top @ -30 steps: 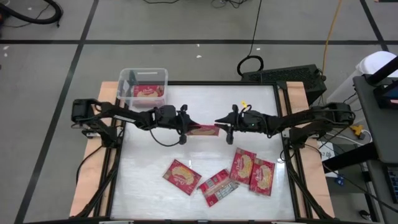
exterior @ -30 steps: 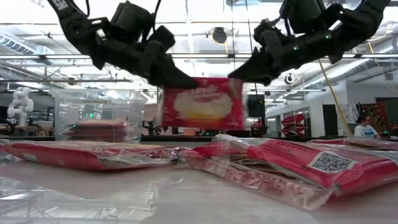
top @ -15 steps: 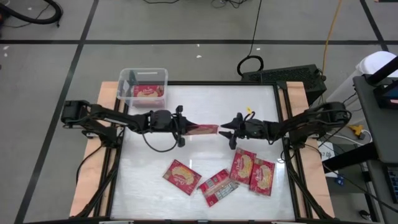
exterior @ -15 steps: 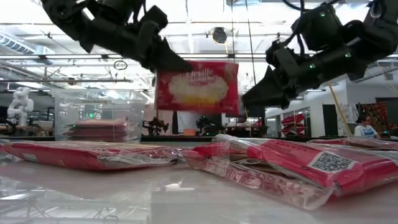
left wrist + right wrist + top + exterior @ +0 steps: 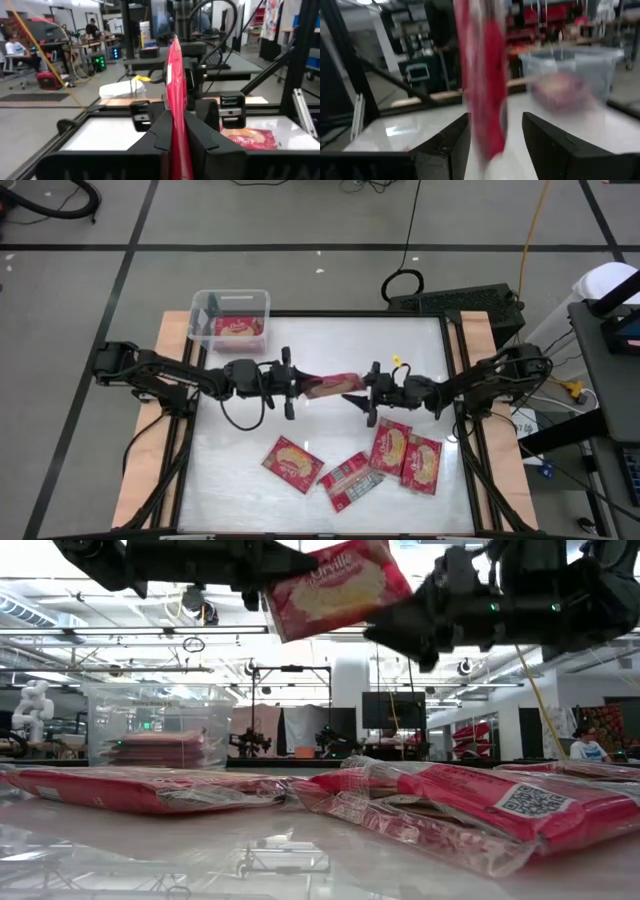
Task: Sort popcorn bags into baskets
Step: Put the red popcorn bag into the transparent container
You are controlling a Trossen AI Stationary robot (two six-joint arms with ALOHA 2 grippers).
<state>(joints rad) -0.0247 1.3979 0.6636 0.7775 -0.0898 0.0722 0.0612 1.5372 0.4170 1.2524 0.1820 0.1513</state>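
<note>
A red popcorn packet hangs in the air over the table's middle, tilted, with its popcorn picture facing the near side. My left gripper is shut on its left end. My right gripper is open just right of the packet, its fingers standing on either side of the packet's free end. The clear bin sits at the far left corner with a red packet lying flat inside. Several more packets lie flat near the table's near edge. My left gripper pinches the packet's left end between its two fingers, coming level from the table's left. The packet stands on edge, lifted clear and tilted, its free end higher. My right gripper: I cannot tell whether its open fingers touch the packet.
The bin stands far left of the held packet. Packets lie in the near-right part of the table and near left in the low view. Bare tabletop shows under my left arm. People sit in the room beyond.
My right gripper has let go of the packet's right end and stayed close beside it. My left gripper has kept its hold, pulled slightly left and lifted the packet higher, tipping it so its free end points up.
</note>
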